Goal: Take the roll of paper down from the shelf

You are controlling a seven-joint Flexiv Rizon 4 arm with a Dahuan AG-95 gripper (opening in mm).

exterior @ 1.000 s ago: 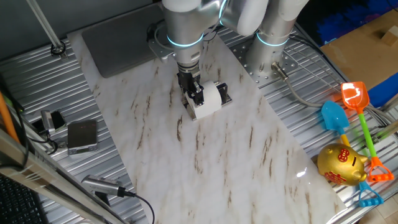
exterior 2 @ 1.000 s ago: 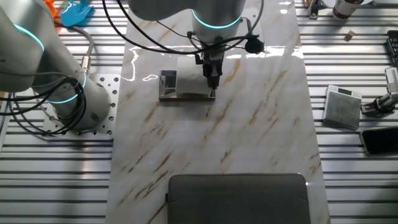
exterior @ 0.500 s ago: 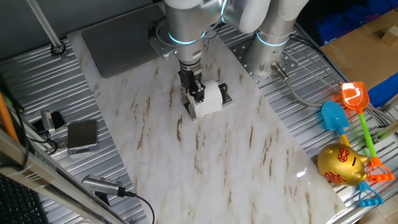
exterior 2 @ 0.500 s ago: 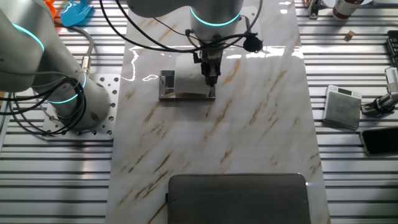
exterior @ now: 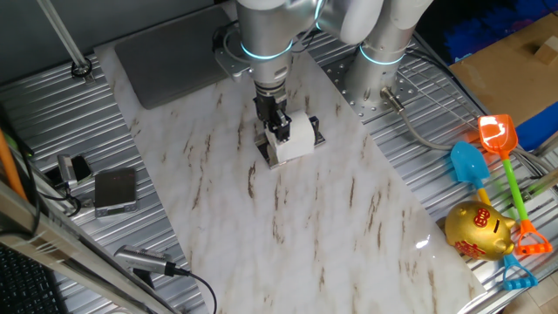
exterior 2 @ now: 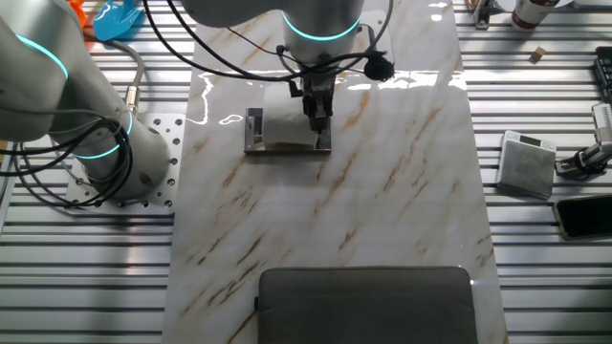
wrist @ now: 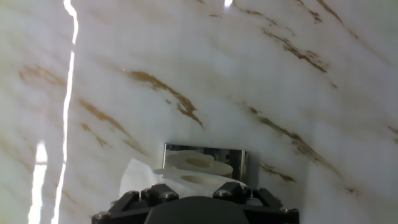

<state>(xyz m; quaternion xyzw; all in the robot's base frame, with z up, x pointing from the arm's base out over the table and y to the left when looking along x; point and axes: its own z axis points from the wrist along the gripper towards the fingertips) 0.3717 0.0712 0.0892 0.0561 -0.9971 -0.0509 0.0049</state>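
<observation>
The white roll of paper (exterior: 295,137) lies on its side on the small shelf (exterior: 316,134) on the marble board, also in the other fixed view (exterior 2: 283,125), where the shelf's shiny edge (exterior 2: 285,149) shows below it. My gripper (exterior: 277,129) comes down from above at the roll's end, its dark fingers closed on the roll's wall (exterior 2: 315,122). In the hand view the roll's hollow end (wrist: 198,180) shows just above my dark gripper, mirrored in the shelf's metal plate (wrist: 239,160). My fingertips are hidden there.
A large grey mat (exterior: 166,52) lies at the board's far end. A flat grey box (exterior: 115,190) and cables sit on the ribbed table to the left. Plastic shovels (exterior: 497,139) and a gold piggy bank (exterior: 478,231) lie at the right. The arm's base (exterior: 384,78) stands behind the shelf.
My gripper and the roll have shifted a little toward the arm's base side. The shelf has stayed in place.
</observation>
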